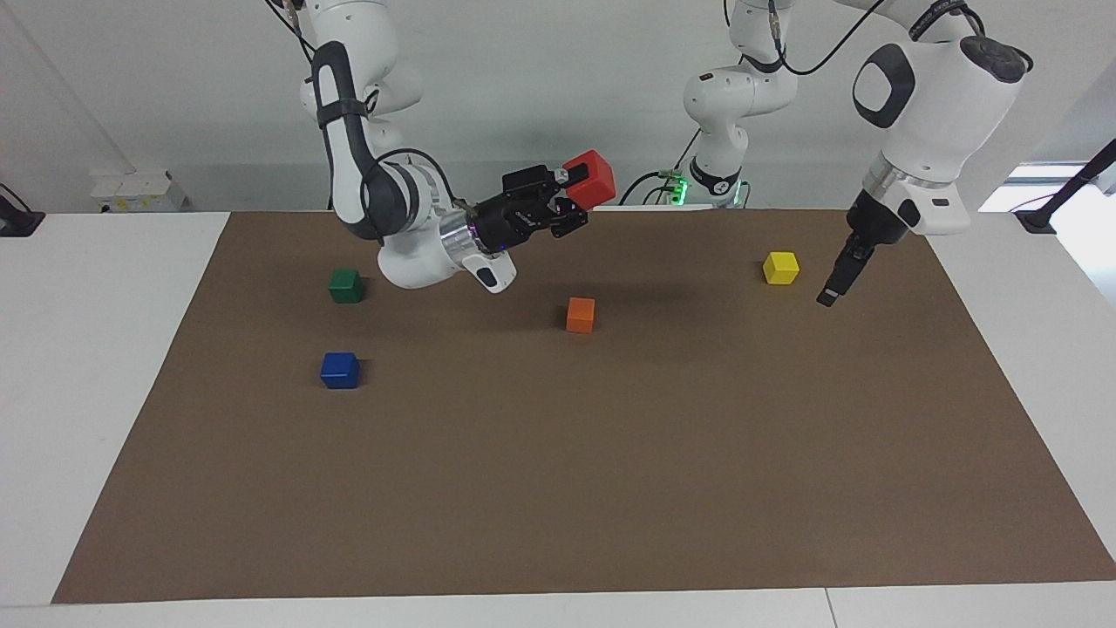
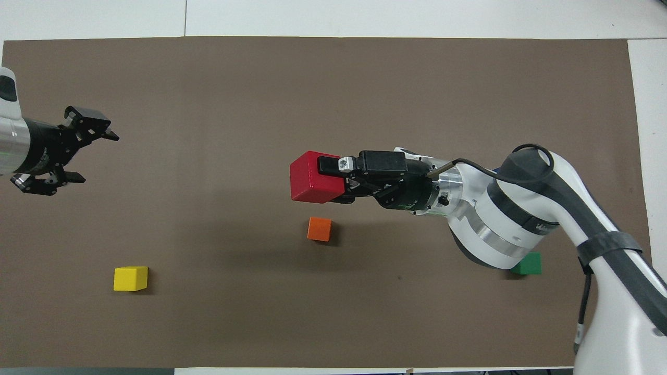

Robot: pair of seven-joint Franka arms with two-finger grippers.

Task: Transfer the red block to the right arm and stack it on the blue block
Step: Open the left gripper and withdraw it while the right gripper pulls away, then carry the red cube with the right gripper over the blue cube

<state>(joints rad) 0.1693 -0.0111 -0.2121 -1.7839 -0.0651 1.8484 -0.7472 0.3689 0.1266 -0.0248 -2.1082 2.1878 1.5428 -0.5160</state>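
Observation:
My right gripper (image 1: 575, 199) is shut on the red block (image 1: 591, 179) and holds it in the air over the middle of the brown mat, roughly over the orange block (image 1: 581, 315). In the overhead view the right gripper (image 2: 340, 179) grips the red block (image 2: 314, 177) sideways. The blue block (image 1: 339, 370) sits on the mat toward the right arm's end; in the overhead view the right arm hides it. My left gripper (image 1: 834, 290) is open and empty, over the mat at the left arm's end beside the yellow block; it also shows in the overhead view (image 2: 96, 158).
A green block (image 1: 345, 286) lies nearer to the robots than the blue block, partly under the right arm in the overhead view (image 2: 527, 264). A yellow block (image 1: 780, 268) lies toward the left arm's end. The brown mat (image 1: 610, 488) covers the table.

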